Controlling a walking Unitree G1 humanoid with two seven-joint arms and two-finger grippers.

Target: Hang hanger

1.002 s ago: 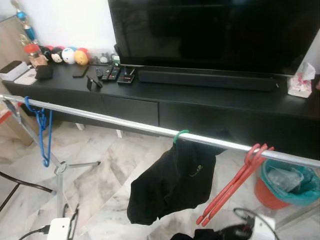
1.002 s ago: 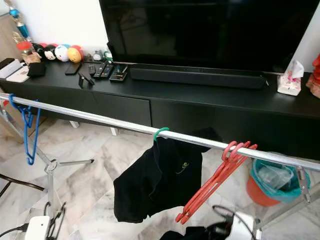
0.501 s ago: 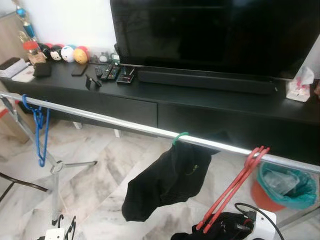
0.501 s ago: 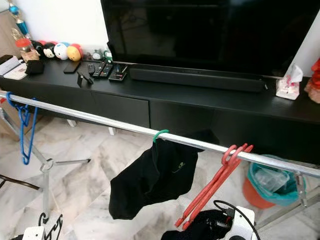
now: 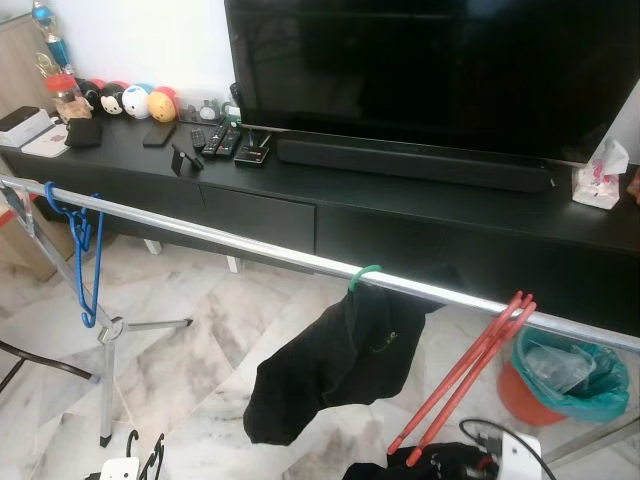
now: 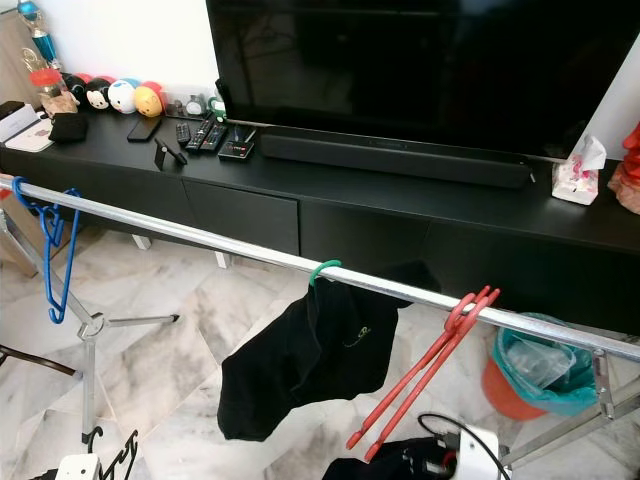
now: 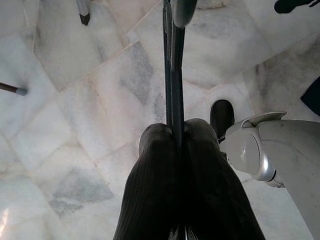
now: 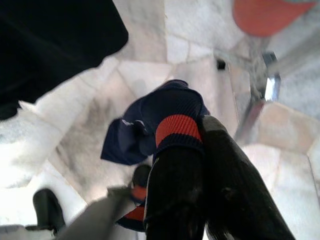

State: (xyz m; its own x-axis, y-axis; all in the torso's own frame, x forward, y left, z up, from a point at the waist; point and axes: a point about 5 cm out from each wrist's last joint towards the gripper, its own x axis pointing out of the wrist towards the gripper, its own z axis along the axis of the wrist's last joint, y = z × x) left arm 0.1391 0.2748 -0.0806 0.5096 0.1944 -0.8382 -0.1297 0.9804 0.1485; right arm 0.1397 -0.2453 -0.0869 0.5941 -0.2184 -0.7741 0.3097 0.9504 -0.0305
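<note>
**A:** Over the last second our head view has hardly changed: the rail (image 5: 300, 260) and the white wrist with the dark cloth at 5 o'clock sit about where they were. The things themselves have not shifted.

**B:** How far along are we?

**A:** We judge it early to middle. A green hanger (image 5: 362, 272) carrying a black shirt (image 5: 335, 365) hangs at the centre of the rail, two red hangers (image 5: 465, 375) slant down at 4 o'clock, and blue hangers (image 5: 82, 250) dangle at 9 o'clock. The hanger we are carrying is not on the rail yet.

**B:** Where is it?

**A:** In our left gripper (image 7: 176, 137), low at 7 o'clock in the head views, where black hooks (image 5: 145, 455) poke up. From the wrist, both fingers (image 7: 152, 190) are pressed together on a thin dark hanger (image 7: 170, 65) that runs straight out over the marble floor (image 7: 75, 115).

**B:** And the right?

**A:** Our right gripper (image 8: 200, 135) pinches a navy garment with a red stripe (image 8: 172, 127), fingers closed tight on the fabric, hanging low beside the rack's leg (image 8: 252, 107). Left to do, we judge: raise the left arm and hook the hanger over the bar.
</note>
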